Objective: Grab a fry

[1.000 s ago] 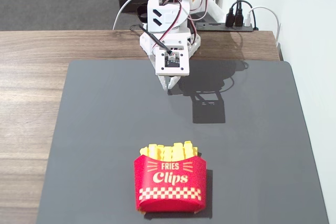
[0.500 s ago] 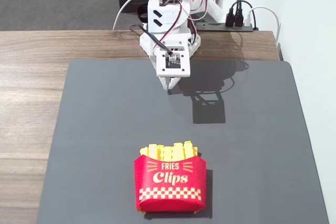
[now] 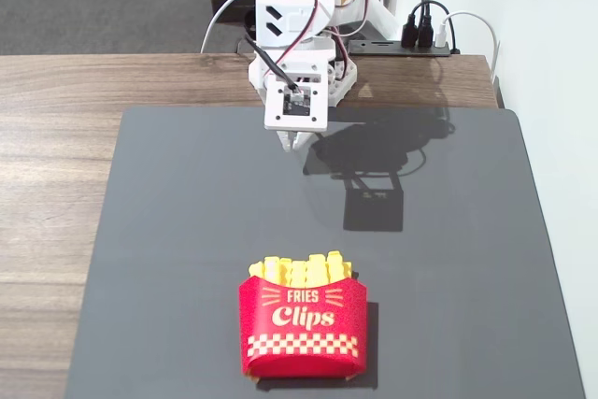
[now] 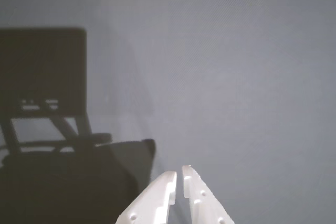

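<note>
Several yellow fries (image 3: pixel 301 271) lie flat in the red carton (image 3: pixel 303 329) at 6 o'clock on the dark mat (image 3: pixel 168 231) in the fixed view. White gripper (image 4: pixel 178 178) hangs at 12 o'clock, well apart, jaws nearly closed, empty.

Red carton (image 3: pixel 303 327) on grey mat (image 3: pixel 187 231); wooden table (image 3: pixel 56 137).

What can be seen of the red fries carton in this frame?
The red carton lies flat on the dark grey mat, near its front edge in the fixed view, printed side up: white "FRIES Clips" lettering over a red-and-cream checkered band. It looks like glossy plastic. Yellow fries stick out of its top edge, pointing toward the arm. Nothing else touches it; the gripper is far off at the mat's back edge. The wrist view does not show it.
</note>
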Robot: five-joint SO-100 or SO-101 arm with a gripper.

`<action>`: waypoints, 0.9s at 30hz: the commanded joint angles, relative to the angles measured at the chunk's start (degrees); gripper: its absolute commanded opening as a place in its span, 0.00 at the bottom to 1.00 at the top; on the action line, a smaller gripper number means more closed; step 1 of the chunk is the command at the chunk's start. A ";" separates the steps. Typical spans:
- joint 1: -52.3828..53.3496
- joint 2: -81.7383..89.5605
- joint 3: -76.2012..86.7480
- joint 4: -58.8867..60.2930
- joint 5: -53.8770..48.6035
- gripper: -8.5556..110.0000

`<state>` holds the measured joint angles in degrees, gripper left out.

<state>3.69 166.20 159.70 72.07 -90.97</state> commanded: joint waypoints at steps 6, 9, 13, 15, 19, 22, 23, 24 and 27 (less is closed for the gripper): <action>6.59 -12.30 -12.13 -5.54 -4.57 0.08; 8.26 -17.31 -16.79 -6.50 -5.71 0.12; 9.76 -23.82 -22.59 -6.94 -7.47 0.21; 10.11 -27.25 -25.49 -7.73 -8.35 0.25; 10.02 -34.01 -30.41 -10.20 -9.58 0.26; 9.40 -39.90 -34.80 -12.13 -9.76 0.26; 9.14 -41.84 -36.47 -12.39 -9.76 0.26; 8.88 -43.59 -38.06 -12.57 -9.76 0.26; 7.82 -48.60 -42.45 -13.36 -9.23 0.26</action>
<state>12.48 120.15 122.52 59.94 -100.37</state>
